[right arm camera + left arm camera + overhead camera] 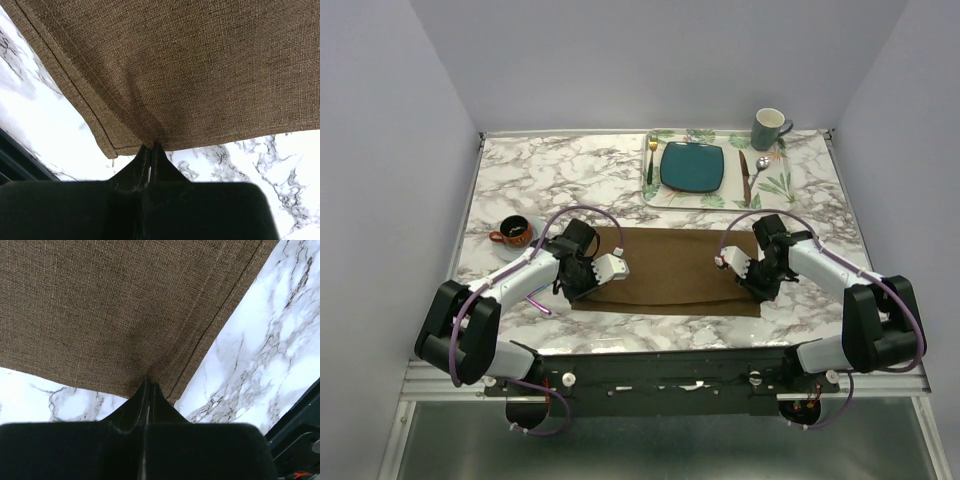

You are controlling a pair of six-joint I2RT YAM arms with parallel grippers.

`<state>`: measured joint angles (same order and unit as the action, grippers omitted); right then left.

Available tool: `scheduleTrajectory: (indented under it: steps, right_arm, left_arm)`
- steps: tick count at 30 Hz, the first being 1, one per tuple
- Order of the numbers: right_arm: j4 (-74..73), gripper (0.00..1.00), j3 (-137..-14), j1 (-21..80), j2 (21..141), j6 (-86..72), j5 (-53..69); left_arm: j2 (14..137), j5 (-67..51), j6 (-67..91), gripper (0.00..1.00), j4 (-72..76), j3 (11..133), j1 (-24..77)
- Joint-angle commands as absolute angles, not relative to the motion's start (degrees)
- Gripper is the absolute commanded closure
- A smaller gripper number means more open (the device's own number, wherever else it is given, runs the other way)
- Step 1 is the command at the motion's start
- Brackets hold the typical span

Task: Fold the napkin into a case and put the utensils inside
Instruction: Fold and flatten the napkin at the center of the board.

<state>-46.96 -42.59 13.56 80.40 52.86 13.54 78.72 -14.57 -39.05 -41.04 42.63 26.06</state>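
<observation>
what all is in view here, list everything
table: one, white marble with grey veins, under everything
napkin: one, dark brown, near centre of the table, lying as a wide strip
placemat: one, white with green leaves, far right
plate: one, teal, on the placemat
fork: one, gold, left of the plate
knife: one, dark, right of the plate
spoon: one, silvery, right of the knife
mug: one, grey-green, far right corner of the placemat
cup: one, orange-brown, on a saucer
saucer: one, grey, left side
left gripper: one, black, shut on the napkin by its left near corner
right gripper: one, black, shut on the napkin by its right near corner
</observation>
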Motion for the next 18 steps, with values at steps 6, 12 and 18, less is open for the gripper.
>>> scheduleTrajectory:
  steps: [6,12,18]
  right_arm:
    - [-54.7,0.99,-47.8,14.2,74.9,52.4,16.0]
    - [-58.4,0.99,-47.1,14.5,70.2,53.2,17.1]
    - [-54.2,0.99,-41.8,15.4,71.5,53.1,16.2]
  left_arm:
    - [74.9,-12.4,-38.8,1.0,-43.2,44.6,26.5]
    - [70.5,-12.9,-39.1,1.0,-48.6,47.3,26.6]
    - [71.1,-12.6,-39.2,1.0,-47.6,44.2,27.1]
